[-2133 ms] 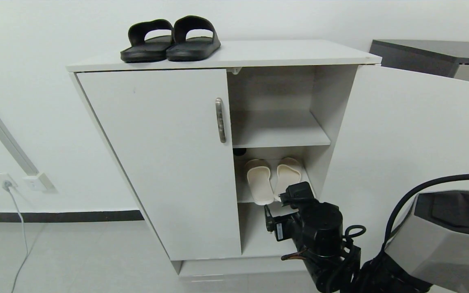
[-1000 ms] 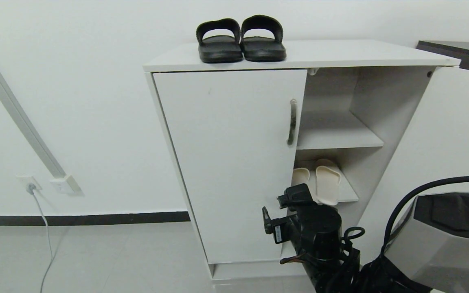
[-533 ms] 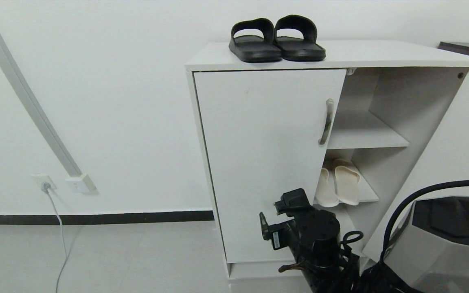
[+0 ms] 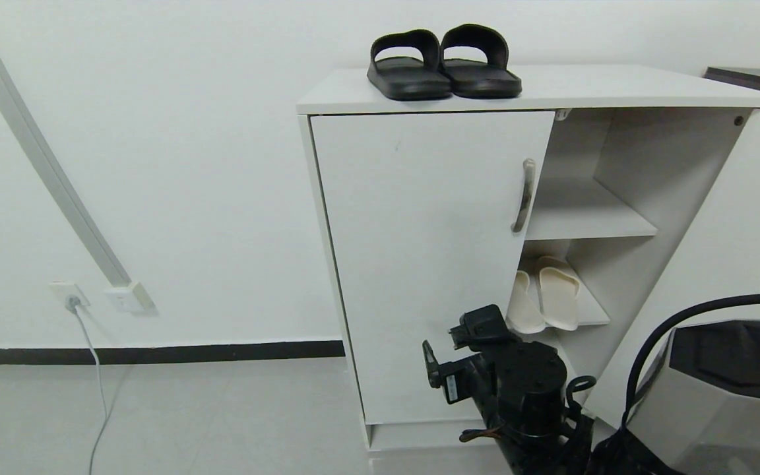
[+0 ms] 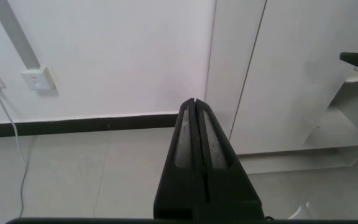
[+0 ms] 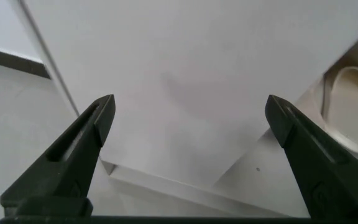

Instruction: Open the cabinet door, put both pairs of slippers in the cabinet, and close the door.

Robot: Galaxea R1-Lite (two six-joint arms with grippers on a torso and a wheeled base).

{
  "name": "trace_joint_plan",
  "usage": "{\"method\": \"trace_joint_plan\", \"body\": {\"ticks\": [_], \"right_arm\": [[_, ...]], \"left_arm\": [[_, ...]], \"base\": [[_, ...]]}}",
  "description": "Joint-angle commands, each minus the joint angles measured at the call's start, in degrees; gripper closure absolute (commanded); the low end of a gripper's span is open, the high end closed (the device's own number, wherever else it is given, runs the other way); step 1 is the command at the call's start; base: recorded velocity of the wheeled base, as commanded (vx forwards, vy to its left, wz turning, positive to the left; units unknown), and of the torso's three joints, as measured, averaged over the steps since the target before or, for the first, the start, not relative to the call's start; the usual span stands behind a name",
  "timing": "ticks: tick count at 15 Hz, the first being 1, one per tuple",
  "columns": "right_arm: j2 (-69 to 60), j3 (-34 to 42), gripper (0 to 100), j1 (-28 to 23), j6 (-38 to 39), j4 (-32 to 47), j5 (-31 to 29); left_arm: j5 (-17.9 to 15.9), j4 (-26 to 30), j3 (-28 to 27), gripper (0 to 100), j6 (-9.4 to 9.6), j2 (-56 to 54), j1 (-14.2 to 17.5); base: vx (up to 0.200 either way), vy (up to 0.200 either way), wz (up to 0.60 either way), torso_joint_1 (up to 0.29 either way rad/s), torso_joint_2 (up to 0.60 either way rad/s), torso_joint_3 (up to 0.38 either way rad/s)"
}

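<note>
Robot at the shoe cabinet, one pair stowed and one to go. The right gripper hangs low with its jaws spread wide and nothing between them, facing the closed left-hand door close ahead of it. The left gripper is pressed together and empty, pointed at the floor and wall beside the cabinet. Past that door's edge, ahead and to the right of the right gripper, the white slippers lie side by side on the lower shelf, with the right-hand door swung open. High above the gripper, the black slippers sit on the cabinet top. Fetching that pair appears to be the step in hand. It calls for lifting the open gripper to the top, closing on the pair, lowering them onto the bare upper shelf, then shutting the door.
</note>
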Motion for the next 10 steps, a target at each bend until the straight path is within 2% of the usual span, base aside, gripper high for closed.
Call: {"method": "trace_joint_plan", "body": {"ticks": [1,10], "right_arm": [[0.17,0.31,0,0.04,-0.06,-0.04,0.08],[0.35,-0.04,0,0.04,-0.41,-1.44,-0.1]], "left_arm": [[-0.02,-0.01,0.01,100,0.05,0.07,0.06],[-0.02,-0.01,0.01,100,0.05,0.07,0.06]], "base": [[0.0,0.0,0.0,0.0,0.0,0.0],[0.0,0.0,0.0,0.0,0.0,0.0]]}}
